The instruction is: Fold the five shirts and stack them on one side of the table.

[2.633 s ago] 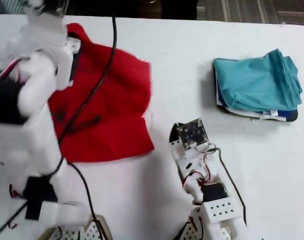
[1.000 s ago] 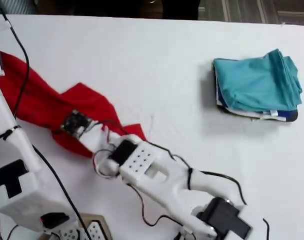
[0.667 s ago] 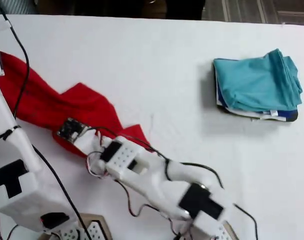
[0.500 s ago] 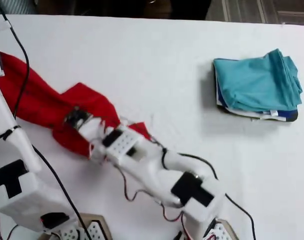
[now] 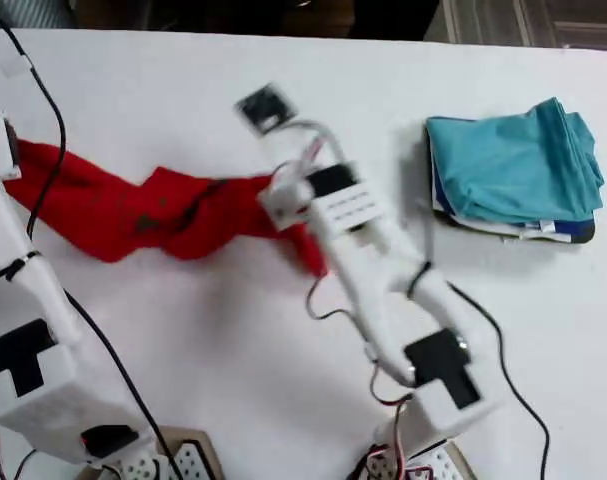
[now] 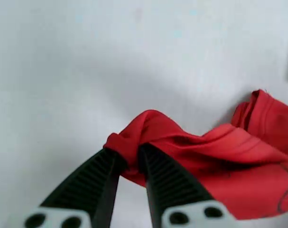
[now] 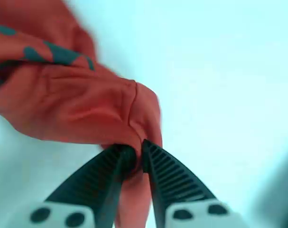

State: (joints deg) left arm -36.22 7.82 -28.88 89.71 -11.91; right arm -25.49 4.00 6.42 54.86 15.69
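Observation:
A red shirt (image 5: 153, 212) hangs stretched in a rope-like band across the left half of the white table (image 5: 233, 340), held at both ends. My left gripper (image 6: 129, 154) is shut on one bunched end (image 6: 134, 137), at the far left in the high view (image 5: 11, 155). The other end (image 7: 106, 114) is pinched in my right gripper (image 7: 134, 154), which sits near the table's middle in the high view (image 5: 283, 195). A stack of folded shirts (image 5: 513, 170) with a teal one on top lies at the right side.
Black cables (image 5: 43, 110) run along the left arm over the table's left part. The right arm's white body (image 5: 383, 290) crosses the middle toward the front edge. Bare table lies between the red shirt and the folded stack.
My right gripper has lifted and swung from the front left toward the table's middle, pulling the red shirt's end with it and stretching the cloth out. The left arm barely moved.

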